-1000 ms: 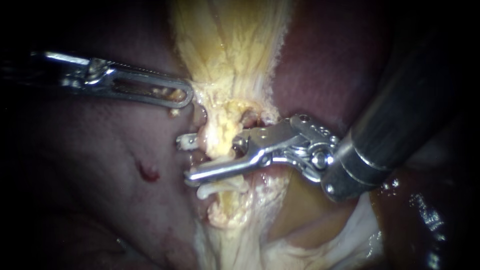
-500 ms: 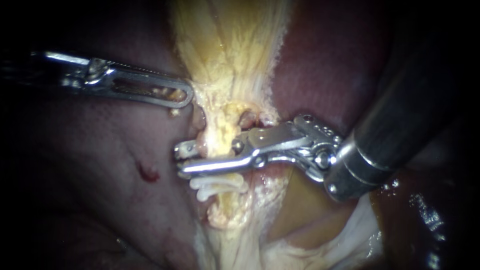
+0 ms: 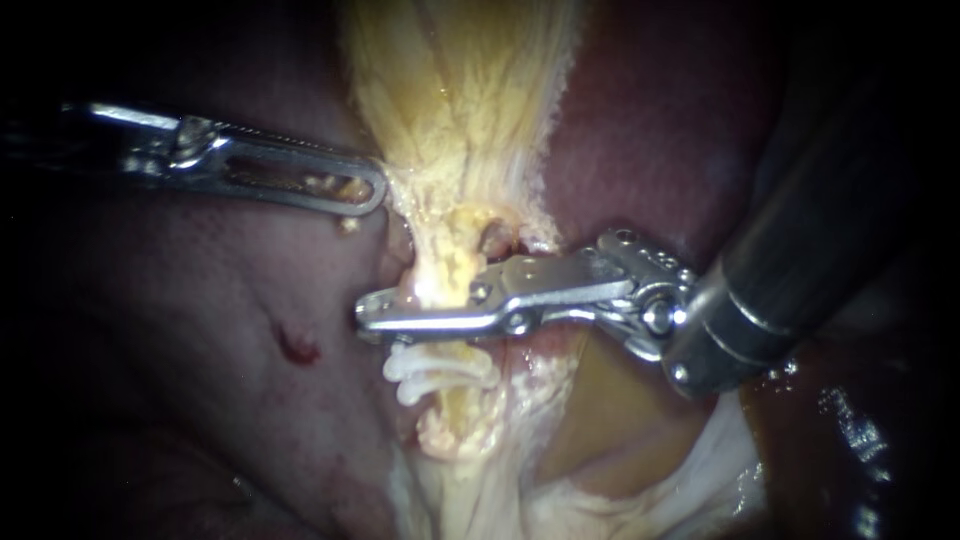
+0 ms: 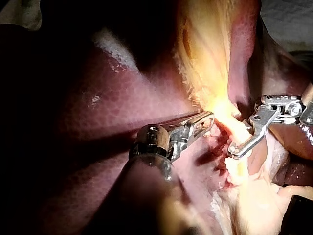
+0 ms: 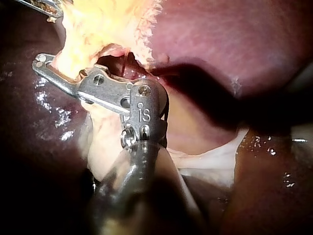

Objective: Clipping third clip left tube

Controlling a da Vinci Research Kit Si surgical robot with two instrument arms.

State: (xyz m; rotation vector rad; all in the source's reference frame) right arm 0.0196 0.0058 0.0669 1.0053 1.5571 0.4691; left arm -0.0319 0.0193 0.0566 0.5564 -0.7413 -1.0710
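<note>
Now my right instrument point(image 3: 378, 312) slants in from the upper right, its wrist bent so the jaws lie level. They are pressed together across the tube point(image 3: 440, 285), pinching it. Just beneath them two white clips point(image 3: 440, 365) cross the same tube. Above, my left instrument point(image 3: 372, 190) lies level, jaws clamped on yellow tissue point(image 3: 460, 100).

1. The left instrument point(image 3: 372, 190) lay level, reaching in from the left, with its jaws pressed together on the tissue point(image 3: 412, 200).
2. The right instrument point(image 3: 368, 316) slanted in from the right, its jaws squeezed nearly flat across the tube point(image 3: 437, 288).
</note>
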